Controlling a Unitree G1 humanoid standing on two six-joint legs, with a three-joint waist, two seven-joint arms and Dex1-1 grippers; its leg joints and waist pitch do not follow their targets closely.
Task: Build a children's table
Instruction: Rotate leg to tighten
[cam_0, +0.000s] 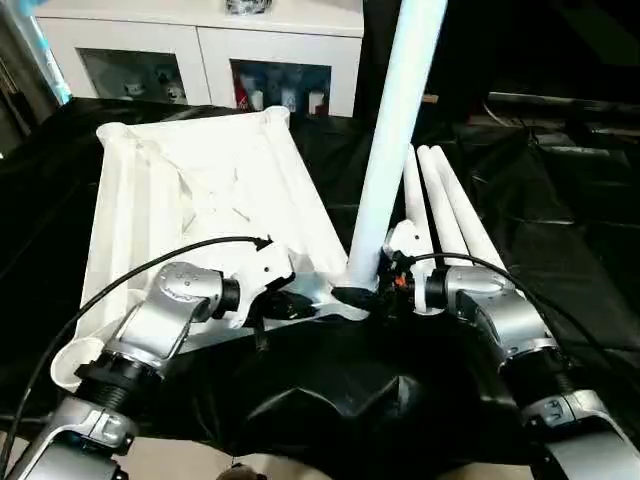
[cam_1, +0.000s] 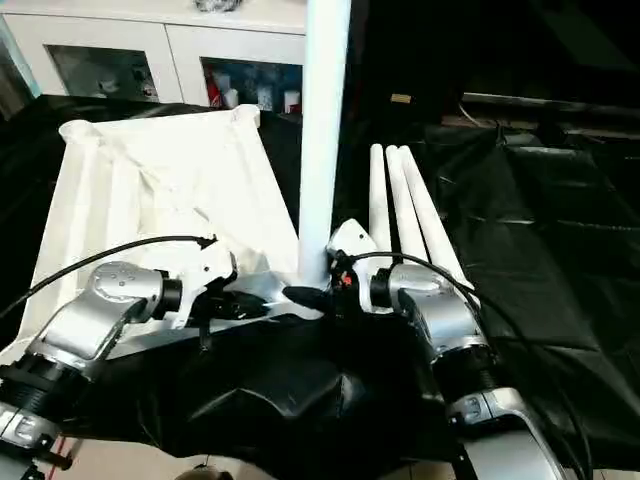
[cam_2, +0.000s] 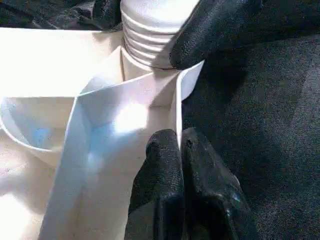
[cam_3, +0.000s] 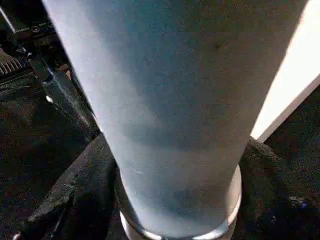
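Note:
The white tabletop (cam_0: 200, 190) lies upside down on the black cloth, ribs facing up. A white tube leg (cam_0: 395, 130) stands upright in its near right corner socket. My right gripper (cam_0: 365, 295) is shut around the base of this leg, with its black fingers (cam_3: 70, 200) on either side of the tube. My left gripper (cam_0: 300, 305) is shut on the tabletop's thin rim wall (cam_2: 175, 110) just beside that socket. The leg's threaded end (cam_2: 147, 35) shows above the socket. Three more legs (cam_0: 445, 210) lie side by side on the cloth to the right of the tabletop.
A black cloth (cam_0: 560, 230) covers the whole work surface and folds over its near edge. A white glass-door cabinet (cam_0: 200, 50) stands behind the far edge. Black cables run along both forearms.

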